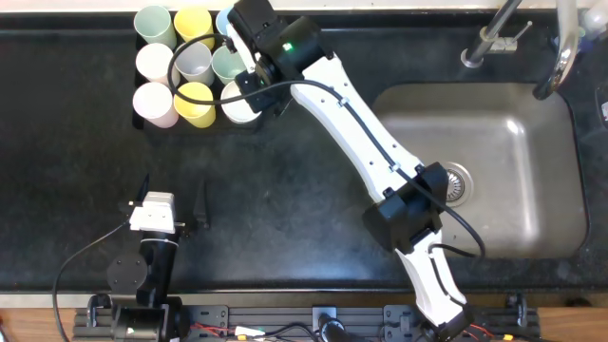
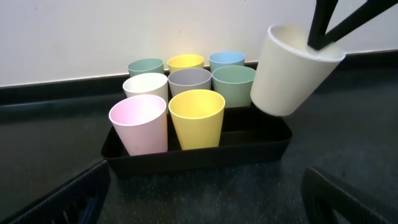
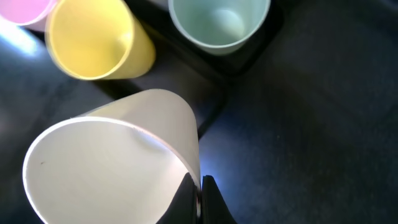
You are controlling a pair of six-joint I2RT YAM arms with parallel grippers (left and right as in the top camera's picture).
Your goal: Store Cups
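A black tray [image 1: 180, 128] [image 2: 199, 158] at the counter's back left holds several upright cups, among them a pink cup [image 2: 140, 124] and a yellow cup [image 2: 196, 118] [image 3: 93, 40] in its near row. My right gripper [image 1: 253, 92] [image 3: 200, 196] is shut on the rim of a white cup [image 1: 237, 103] [image 2: 292, 68] [image 3: 118, 162]. The cup hangs tilted just above the tray's near right corner, next to a green cup [image 2: 233, 84] [image 3: 217, 22]. My left gripper [image 1: 173, 197] [image 2: 205, 196] is held open and empty above the counter, in front of the tray.
A steel sink [image 1: 475, 161] with a faucet [image 1: 494, 33] takes up the right side. The right arm [image 1: 361, 133] stretches diagonally from the front right to the tray. Dark counter [image 1: 247, 209] lies between the left gripper and the sink.
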